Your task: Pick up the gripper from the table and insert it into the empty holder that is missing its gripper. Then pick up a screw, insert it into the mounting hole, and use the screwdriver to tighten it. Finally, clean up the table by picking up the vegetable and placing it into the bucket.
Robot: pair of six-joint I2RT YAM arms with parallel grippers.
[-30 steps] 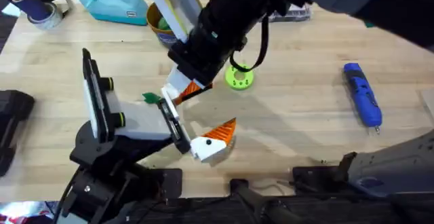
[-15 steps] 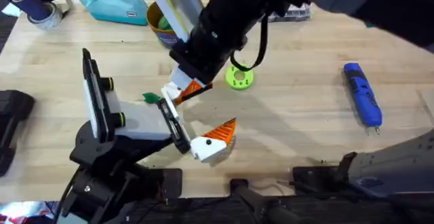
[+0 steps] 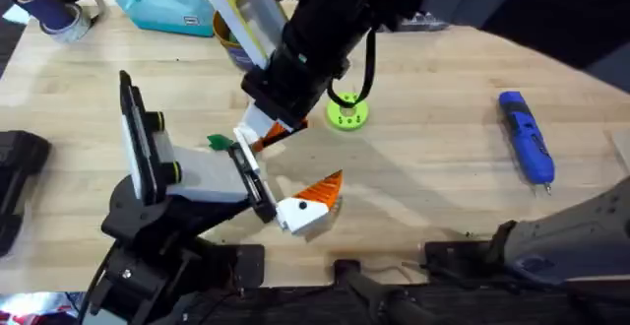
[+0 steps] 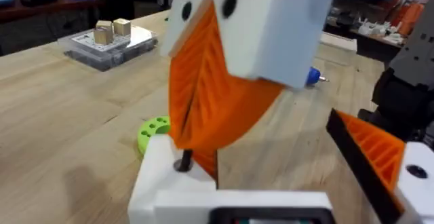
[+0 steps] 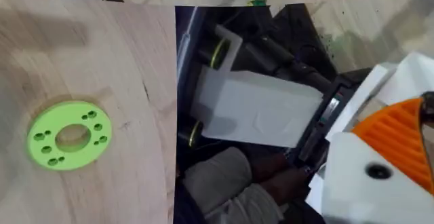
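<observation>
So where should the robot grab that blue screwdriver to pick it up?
Probably around the middle of the screwdriver, coming straight down from above. It lies flat on the table, out in the open, with its thin metal tip toward the arms' bases. The fingers should close across its narrow width, since the body is long and slim, keeping the tip free.

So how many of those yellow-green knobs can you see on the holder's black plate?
2. One knob sits toward the far end of the black plate, the other toward its near end. The holder may hide more.
</observation>
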